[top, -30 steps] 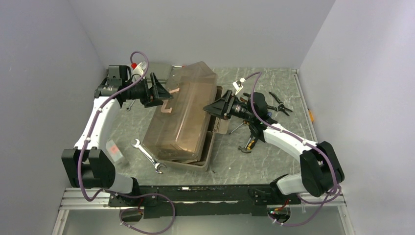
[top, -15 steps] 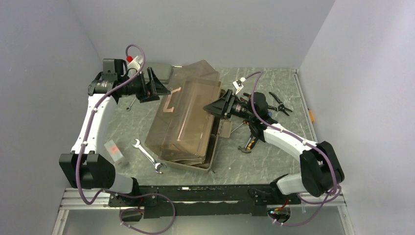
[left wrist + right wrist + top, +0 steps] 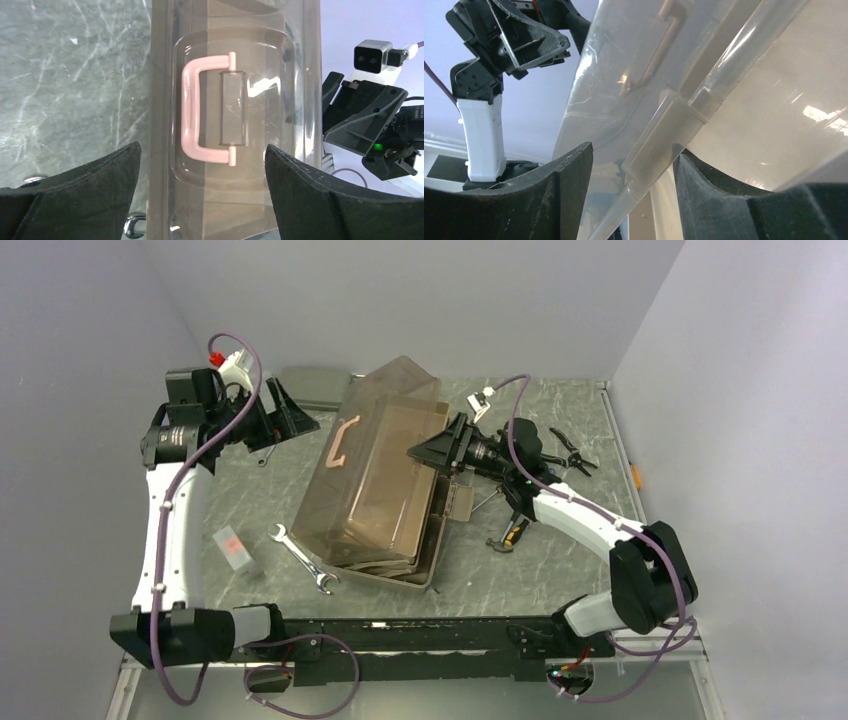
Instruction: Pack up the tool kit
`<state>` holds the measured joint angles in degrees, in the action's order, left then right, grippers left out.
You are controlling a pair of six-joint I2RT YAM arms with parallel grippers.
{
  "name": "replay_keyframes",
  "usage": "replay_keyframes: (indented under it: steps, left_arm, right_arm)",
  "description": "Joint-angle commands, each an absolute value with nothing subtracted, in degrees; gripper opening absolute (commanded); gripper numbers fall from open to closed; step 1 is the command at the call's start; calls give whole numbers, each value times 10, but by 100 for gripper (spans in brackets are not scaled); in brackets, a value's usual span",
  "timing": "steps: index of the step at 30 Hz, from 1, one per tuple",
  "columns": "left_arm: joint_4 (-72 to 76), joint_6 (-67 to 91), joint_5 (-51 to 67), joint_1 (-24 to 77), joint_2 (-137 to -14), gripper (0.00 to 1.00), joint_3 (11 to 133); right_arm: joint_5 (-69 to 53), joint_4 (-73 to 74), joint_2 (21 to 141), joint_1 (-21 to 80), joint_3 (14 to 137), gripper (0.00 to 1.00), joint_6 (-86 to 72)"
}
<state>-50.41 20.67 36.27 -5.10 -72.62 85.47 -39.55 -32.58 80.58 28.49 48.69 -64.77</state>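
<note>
While the toolbox [image 3: 372,502] lies slantwise in the middle of the counter [image 3: 245,495], we see its smoky lid [image 3: 385,455] resting tilted over the brown base, with the pink handle [image 3: 338,440] on the lid's left side. Our right end effector [image 3: 432,447] reaches in from the right and is closing on the right rim of the lid; in the right wrist view the rim passes between both fingers [image 3: 569,180] and seems to touch them. Our left end effector [image 3: 297,410] hangs left of the toolbox, apart from it, with the fingers spread wide and nothing between them; in the left wrist view the pink handle is straight ahead of it. A steel wrench [image 3: 303,560] lies on the counter just beside the near left corner of the toolbox. Right of the toolbox, partly under the right arm, lies a hammer [image 3: 506,537], and black pliers [image 3: 572,452] lie further back. A flat grey case [image 3: 315,382] sits at the back left, and a small clear box [image 3: 233,548] lies near the left arm.
</note>
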Motion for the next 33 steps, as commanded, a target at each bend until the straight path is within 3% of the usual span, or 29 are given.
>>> replay_keyframes:
  steps: [1,9,20,33]
  left_arm:
    - [-463,198,334,-54,-670,95,825]
    - [-439,192,405,-55,-655,95,788]
    - [-503,136,316,-49,-640,96,917]
    - [-499,120,342,-4,-642,95,879]
  right_arm:
    - [-399,-368,815,307,553,61,-640]
    - [-393,-382,849,325,588,59,-649]
    - [-392,-386,899,353,655,59,-661]
    - [-388,-394,975,387,740,59,-673]
